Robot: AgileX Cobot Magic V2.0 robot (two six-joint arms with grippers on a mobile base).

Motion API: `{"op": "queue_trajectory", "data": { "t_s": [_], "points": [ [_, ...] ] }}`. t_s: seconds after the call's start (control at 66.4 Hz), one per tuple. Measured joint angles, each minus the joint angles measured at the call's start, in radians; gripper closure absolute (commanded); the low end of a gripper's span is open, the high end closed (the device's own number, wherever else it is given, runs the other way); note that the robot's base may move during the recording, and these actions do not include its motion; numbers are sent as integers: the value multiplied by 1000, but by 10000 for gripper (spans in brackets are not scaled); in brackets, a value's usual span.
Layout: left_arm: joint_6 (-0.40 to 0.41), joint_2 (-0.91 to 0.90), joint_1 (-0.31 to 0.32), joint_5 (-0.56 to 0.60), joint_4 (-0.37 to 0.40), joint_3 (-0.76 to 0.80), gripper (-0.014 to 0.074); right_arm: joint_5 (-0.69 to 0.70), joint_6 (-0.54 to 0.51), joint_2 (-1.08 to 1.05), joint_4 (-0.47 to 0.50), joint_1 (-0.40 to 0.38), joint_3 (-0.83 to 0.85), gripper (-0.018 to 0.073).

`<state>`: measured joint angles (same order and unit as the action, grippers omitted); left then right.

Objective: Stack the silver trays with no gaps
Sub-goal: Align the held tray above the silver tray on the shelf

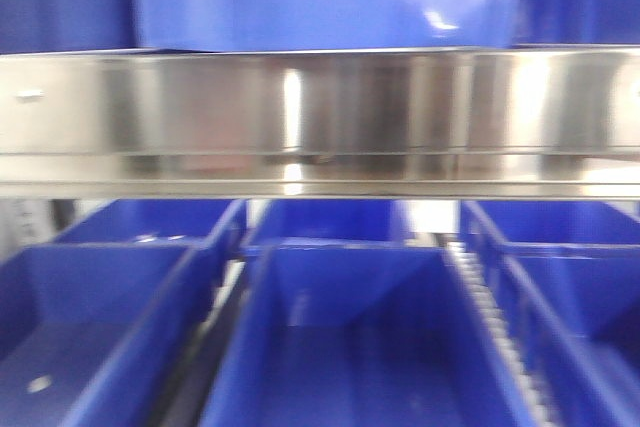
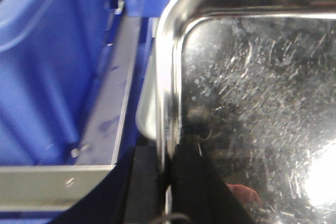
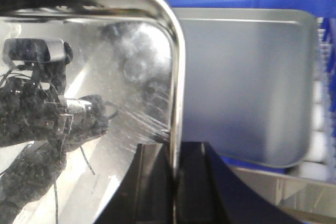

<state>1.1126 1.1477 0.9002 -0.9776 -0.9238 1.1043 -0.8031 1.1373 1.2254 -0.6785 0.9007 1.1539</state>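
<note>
On the far left of the left wrist view stands a blue bin (image 2: 47,66), and just beside it a grey metal strip (image 2: 110,103) runs back along its wall, meeting a steel rail (image 2: 52,184) with a small screw at the bottom of the picture. Next comes the left gripper (image 2: 169,182), whose two black fingers (image 2: 142,187) are pinched on the rolled left rim of a silver tray (image 2: 252,103), one finger outside the rim and one inside. The tray's rounded corner curves away above the gripper, and its shiny, finely scratched floor fills the rest of that view. In the front view the same brushed steel rail (image 1: 320,112) crosses the whole picture from side to side, with a row of blue bins (image 1: 350,347) below it and a white toothed strip (image 1: 480,297) between the middle bin and the one to its right; this picture is blurred and neither gripper shows in it. In the right wrist view the tray's mirror-like floor (image 3: 131,61) reflects a dark arm and its cables, and the right gripper (image 3: 175,177) is clamped on the tray's right rim, again with one black finger on each side. Beyond that rim, further right, lies a second tray (image 3: 241,82), duller grey and with its long sides roughly at right angles to the gripped rim; the pictures do not show whether the two trays touch
</note>
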Motion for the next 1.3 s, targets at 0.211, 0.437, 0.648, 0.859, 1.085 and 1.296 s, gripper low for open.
{"op": "queue_trajectory", "data": {
  "t_s": [0.211, 0.437, 0.648, 0.859, 1.085, 1.296],
  "points": [
    [0, 0, 0, 0, 0, 0, 611, 0, 0, 0, 0, 0, 0, 581],
    [0, 0, 0, 0, 0, 0, 611, 0, 0, 0, 0, 0, 0, 581],
    [0, 0, 0, 0, 0, 0, 611, 0, 0, 0, 0, 0, 0, 581],
    [0, 0, 0, 0, 0, 0, 611, 0, 0, 0, 0, 0, 0, 581],
    [0, 0, 0, 0, -1, 0, 611, 0, 0, 0, 4, 0, 0, 581],
    [-2, 0, 0, 0, -3, 0, 611, 0, 0, 0, 8, 0, 0, 581]
  ]
}}
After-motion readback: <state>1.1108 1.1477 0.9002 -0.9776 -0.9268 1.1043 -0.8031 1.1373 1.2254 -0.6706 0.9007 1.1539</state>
